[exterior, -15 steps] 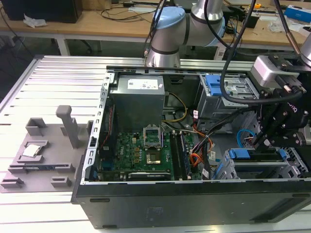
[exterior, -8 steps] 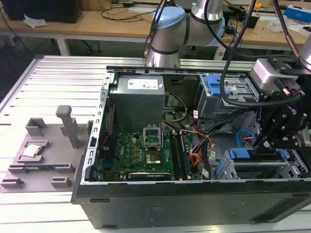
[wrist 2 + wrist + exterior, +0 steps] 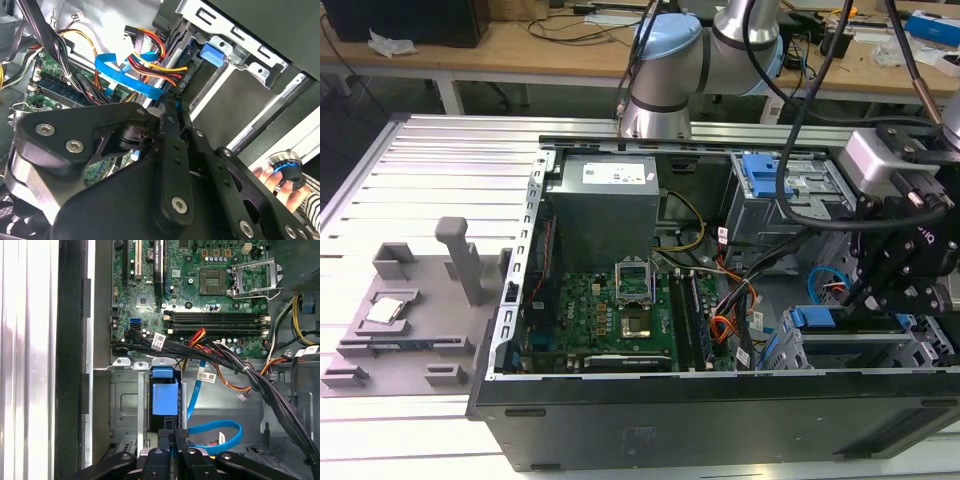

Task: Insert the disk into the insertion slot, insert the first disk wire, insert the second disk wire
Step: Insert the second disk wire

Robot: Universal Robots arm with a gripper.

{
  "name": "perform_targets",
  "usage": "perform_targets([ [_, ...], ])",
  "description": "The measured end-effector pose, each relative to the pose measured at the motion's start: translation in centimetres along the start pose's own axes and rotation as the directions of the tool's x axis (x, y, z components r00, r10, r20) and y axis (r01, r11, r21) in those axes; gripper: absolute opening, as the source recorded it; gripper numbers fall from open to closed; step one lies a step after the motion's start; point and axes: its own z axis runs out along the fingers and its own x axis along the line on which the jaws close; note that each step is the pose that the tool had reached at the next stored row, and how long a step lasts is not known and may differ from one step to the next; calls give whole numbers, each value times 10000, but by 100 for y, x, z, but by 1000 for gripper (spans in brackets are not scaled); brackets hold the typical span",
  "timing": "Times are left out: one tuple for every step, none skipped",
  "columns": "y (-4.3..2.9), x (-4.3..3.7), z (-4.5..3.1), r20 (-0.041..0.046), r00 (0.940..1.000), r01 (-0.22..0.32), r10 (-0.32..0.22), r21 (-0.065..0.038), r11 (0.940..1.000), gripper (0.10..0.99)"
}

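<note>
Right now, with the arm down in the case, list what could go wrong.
1. The loose blue cable loops right beside the pincer; a move could snag or tug it.
2. The black wire bundle crosses just beyond the disk in the insertion slot; pulling back carelessly might catch it.
3. In the second wrist view a person's hand is close to the arm; a sudden swing could hit it.

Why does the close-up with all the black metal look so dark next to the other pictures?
In the second wrist view the gripper body sits against the lens, unlit; beyond it the blue flat cable is well lit. In the exterior view light falls evenly on the motherboard.
</note>
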Motion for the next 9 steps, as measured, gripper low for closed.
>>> perform_targets([
  [-1,1,4,0,10000,0,0,0,10000,161],
  [-1,1,7,-1,10000,-1,1,0,10000,161],
  [-3,2,12,-3,10000,-1,1,-1,10000,161],
  [-4,1,16,-3,10000,-1,1,-1,10000,161],
  [-5,2,20,-1,10000,-1,1,-1,10000,161],
  [-6,1,22,2,10000,-1,1,0,10000,161],
  [-5,1,22,2,10000,-1,1,0,10000,161],
  [-7,1,24,7,10000,1,-1,1,10000,173],
  [-6,1,24,7,10000,1,-1,0,10000,235],
])
